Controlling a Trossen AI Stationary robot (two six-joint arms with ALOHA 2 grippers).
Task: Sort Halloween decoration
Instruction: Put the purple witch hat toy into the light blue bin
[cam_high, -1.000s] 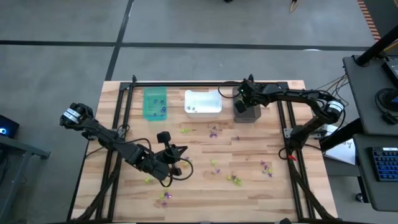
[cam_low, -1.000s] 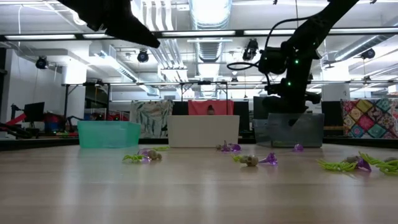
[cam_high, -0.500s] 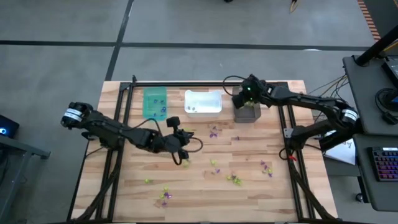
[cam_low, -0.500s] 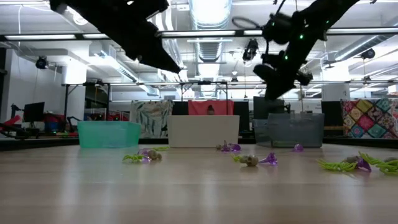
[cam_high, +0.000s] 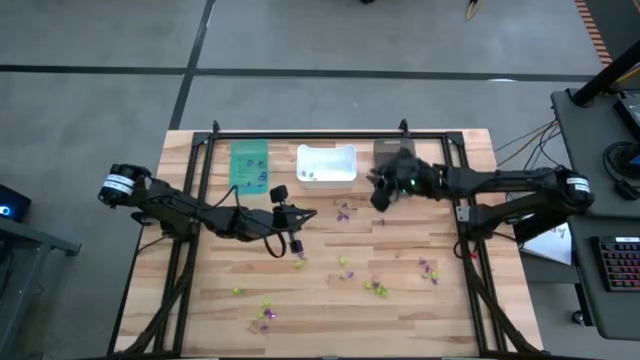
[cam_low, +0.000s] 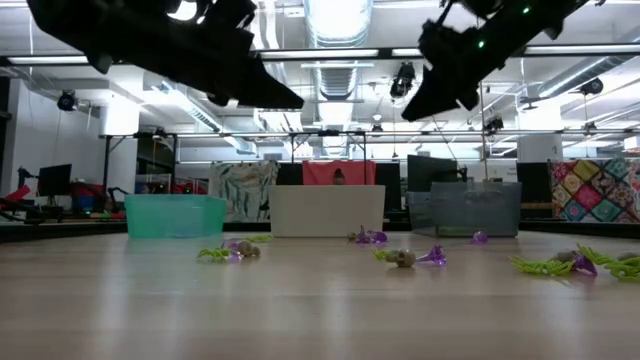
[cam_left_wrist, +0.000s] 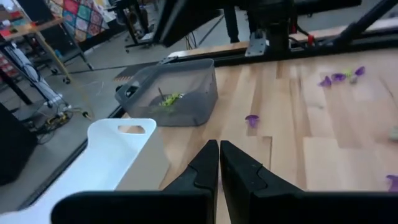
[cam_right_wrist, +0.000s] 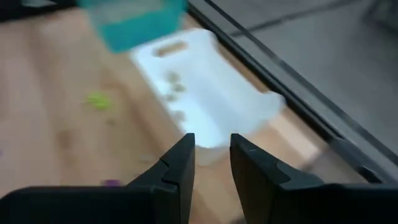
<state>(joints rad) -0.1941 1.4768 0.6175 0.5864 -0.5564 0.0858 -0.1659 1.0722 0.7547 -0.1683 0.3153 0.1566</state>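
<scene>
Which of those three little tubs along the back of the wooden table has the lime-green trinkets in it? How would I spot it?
Look along the far edge of the wooden table, where three bins stand in a row. The teal bin is at one end, the white bin in the middle. Yours is the dark bin at the other end: the only smoky, see-through one, with lime-green trinkets inside.

Tabletop (cam_high: 400, 310): pale wooden planks.
White bin (cam_high: 327, 165): at the far edge, middle of three.
Teal bin (cam_high: 250, 166): just left of the white bin.
Dark bin (cam_left_wrist: 169, 93): right of the white bin.
Trinkets (cam_high: 345, 212): purple, lime-green and greyish, scattered nearer than the white bin.
</scene>
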